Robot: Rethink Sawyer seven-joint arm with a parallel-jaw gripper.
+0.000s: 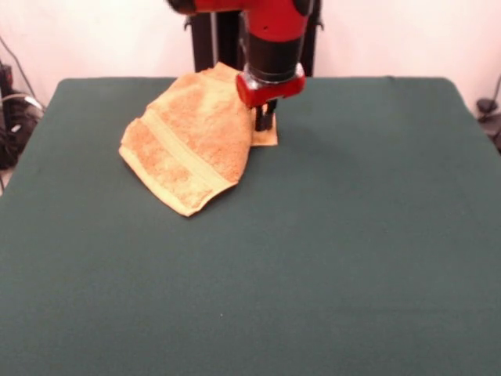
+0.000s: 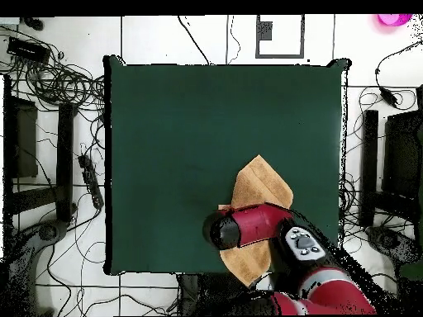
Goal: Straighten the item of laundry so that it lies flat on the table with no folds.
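A large rectangular table with a dark green felt-like cover point(image 1: 329, 235) fills the scene. A red and black robot arm point(image 1: 274, 39) reaches down at its far side. There a folded orange-tan terry-cloth towel point(image 1: 188, 145) lies left of centre. The gripper point(image 1: 264, 117) grips the towel's right corner with closed fingers.

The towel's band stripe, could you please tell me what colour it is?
Paler yellowish tan than the orange-tan towel; clearest in the front view.
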